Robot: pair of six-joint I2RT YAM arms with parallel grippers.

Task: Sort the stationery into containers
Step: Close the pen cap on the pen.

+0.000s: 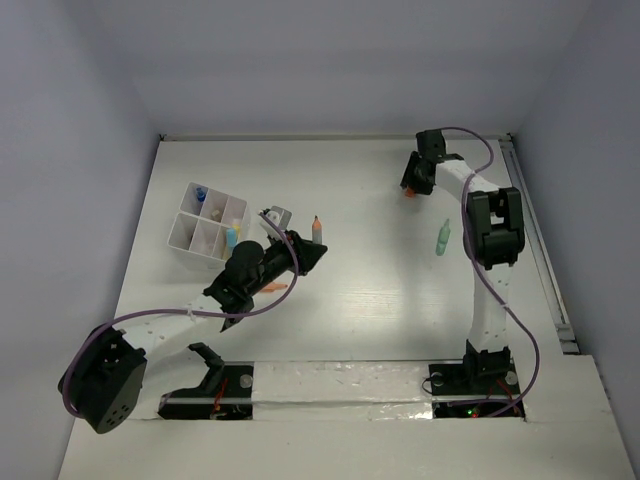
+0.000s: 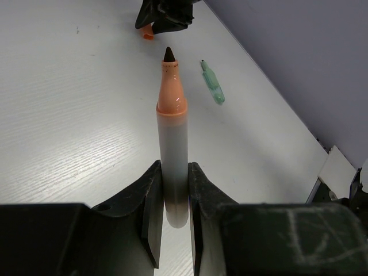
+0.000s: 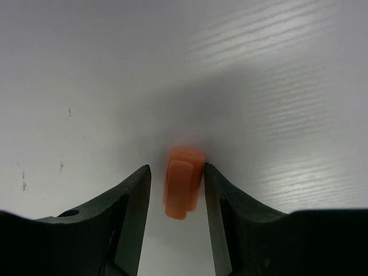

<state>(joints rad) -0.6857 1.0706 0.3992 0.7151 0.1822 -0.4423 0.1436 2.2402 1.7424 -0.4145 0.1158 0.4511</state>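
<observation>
Left wrist view: the left hand (image 2: 173, 175) has its black jaws drawn tight on a single marker (image 2: 173, 132), gripped by its smooth grey barrel. The glossy orange neck and dark pointed tip stand out past the jaws toward the top of the frame. The white desk (image 2: 69, 126) beneath shows a fine brushed grain. Beyond the tip, one slim pale green pen (image 2: 213, 84) lies flat at upper centre, well apart from the hand. One orange cap (image 2: 148, 33) rests at the top edge.

Right wrist view: the right hand (image 3: 176, 169) has its jaws slightly parted on either side of that cap, a short matte rounded tube with a flat clip, at lower centre. The jaw on the frame's right touches it or all but touches it, a sliver of desk shows on the other side, and nothing is gripped.

Top external view: one thin-walled white box (image 1: 184, 240), divided into square cells, sits at centre left, near the left hand and to its left in the frame. Small blue pieces (image 1: 201, 190) stand inside it. One more orange piece (image 1: 277, 287) lies on the desk just below the left arm.
</observation>
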